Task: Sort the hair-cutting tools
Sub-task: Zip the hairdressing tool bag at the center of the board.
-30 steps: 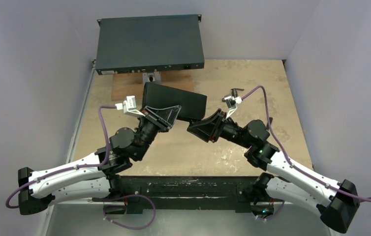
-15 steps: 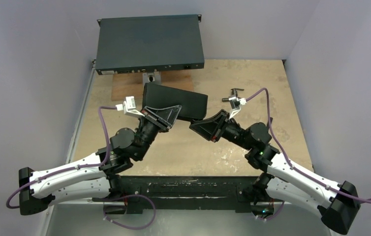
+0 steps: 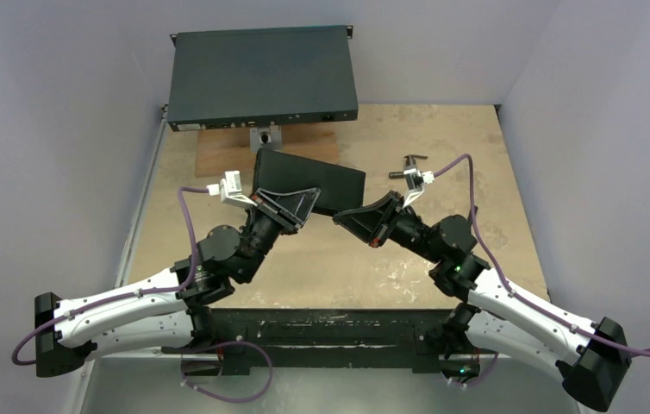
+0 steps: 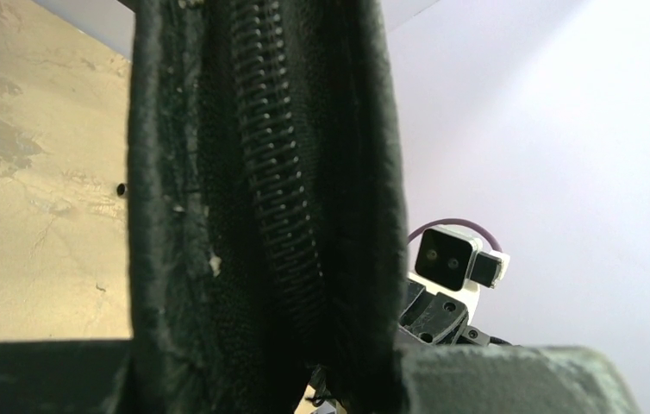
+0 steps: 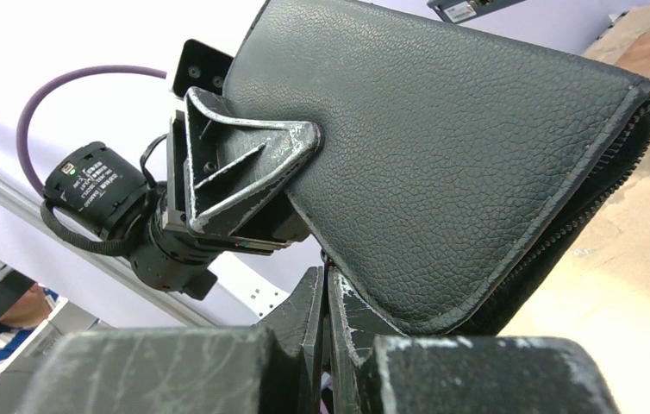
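Note:
A black leather zip pouch (image 3: 326,183) is held up off the table between both arms. My left gripper (image 3: 291,205) is shut on the pouch's side, and the pouch's zipper edge (image 4: 261,172) fills the left wrist view. My right gripper (image 3: 352,217) is shut on a thin tab at the pouch's lower corner (image 5: 325,285), seemingly the zipper pull. The right wrist view shows the pouch's pebbled side (image 5: 442,155) with the left gripper's finger (image 5: 244,168) pressed on it. The comb, scissors and clip are hidden.
A flat black rack unit (image 3: 261,78) lies at the table's back left, with a wooden board (image 3: 222,157) in front of it. A dark T-shaped fitting (image 3: 409,161) lies on the table right of centre. Purple-grey walls close in both sides.
The pouch and both grippers have barely moved. The left grip is unchanged; the right gripper has closed.

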Robot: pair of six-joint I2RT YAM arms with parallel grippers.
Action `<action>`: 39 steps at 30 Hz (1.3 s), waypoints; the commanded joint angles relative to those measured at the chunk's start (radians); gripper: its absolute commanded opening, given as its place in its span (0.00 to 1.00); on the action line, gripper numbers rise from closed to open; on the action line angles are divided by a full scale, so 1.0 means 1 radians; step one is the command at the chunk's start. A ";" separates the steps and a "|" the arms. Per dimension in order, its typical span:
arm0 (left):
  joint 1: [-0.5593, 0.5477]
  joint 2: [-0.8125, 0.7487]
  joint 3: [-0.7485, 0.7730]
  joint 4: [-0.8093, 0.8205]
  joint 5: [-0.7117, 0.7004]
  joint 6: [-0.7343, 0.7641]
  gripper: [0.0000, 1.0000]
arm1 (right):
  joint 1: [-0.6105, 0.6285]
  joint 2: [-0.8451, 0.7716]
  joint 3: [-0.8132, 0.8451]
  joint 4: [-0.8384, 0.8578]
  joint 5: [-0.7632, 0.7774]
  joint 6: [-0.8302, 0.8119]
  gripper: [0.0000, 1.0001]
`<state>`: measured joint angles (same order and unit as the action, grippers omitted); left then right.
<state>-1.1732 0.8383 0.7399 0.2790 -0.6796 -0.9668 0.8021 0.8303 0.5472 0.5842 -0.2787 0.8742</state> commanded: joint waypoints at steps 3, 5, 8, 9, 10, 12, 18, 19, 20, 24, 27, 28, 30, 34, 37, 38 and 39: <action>-0.011 -0.018 -0.004 0.037 0.055 0.007 0.00 | -0.009 0.003 0.057 -0.027 0.044 -0.034 0.00; -0.011 -0.026 -0.005 0.040 0.042 0.026 0.00 | -0.009 0.008 0.080 -0.101 0.072 -0.056 0.00; -0.011 -0.041 -0.005 0.053 0.014 0.075 0.00 | -0.009 0.016 0.120 -0.218 0.095 -0.101 0.00; -0.011 -0.048 -0.004 0.055 0.004 0.089 0.00 | -0.009 0.021 0.133 -0.257 0.103 -0.112 0.00; -0.011 -0.055 -0.004 0.059 -0.005 0.103 0.00 | -0.009 0.026 0.144 -0.297 0.113 -0.123 0.00; -0.011 -0.066 -0.001 0.069 -0.017 0.137 0.00 | -0.009 0.030 0.159 -0.357 0.131 -0.143 0.00; -0.011 -0.089 0.004 0.081 -0.050 0.191 0.00 | -0.010 0.041 0.185 -0.487 0.163 -0.183 0.00; -0.011 -0.092 0.004 0.081 -0.054 0.195 0.00 | -0.009 0.045 0.187 -0.505 0.167 -0.186 0.00; -0.011 -0.095 0.005 0.082 -0.055 0.199 0.00 | -0.009 0.050 0.189 -0.525 0.171 -0.190 0.00; -0.011 -0.105 0.011 0.084 -0.060 0.212 0.00 | -0.009 0.060 0.177 -0.556 0.177 -0.198 0.00; -0.010 -0.117 0.018 0.084 -0.065 0.225 0.00 | -0.009 0.069 0.168 -0.572 0.178 -0.203 0.00; -0.011 -0.122 0.020 0.083 -0.064 0.228 0.00 | -0.009 0.071 0.164 -0.577 0.181 -0.206 0.00; -0.011 -0.131 0.025 0.078 -0.064 0.233 0.00 | -0.009 0.077 0.157 -0.582 0.189 -0.208 0.00; -0.011 -0.147 0.030 0.072 -0.061 0.236 0.00 | -0.009 0.082 0.146 -0.583 0.208 -0.207 0.00; -0.011 -0.158 0.032 0.061 -0.055 0.230 0.00 | -0.009 0.087 0.150 -0.616 0.232 -0.213 0.00; -0.011 -0.162 0.032 0.054 -0.052 0.225 0.00 | -0.009 0.085 0.153 -0.622 0.241 -0.214 0.00; -0.011 -0.168 0.032 0.045 -0.050 0.219 0.00 | -0.009 0.081 0.150 -0.621 0.250 -0.218 0.00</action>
<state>-1.1797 0.7296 0.7216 0.1848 -0.7376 -0.7223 0.8097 0.9020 0.7132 0.0929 -0.1562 0.7059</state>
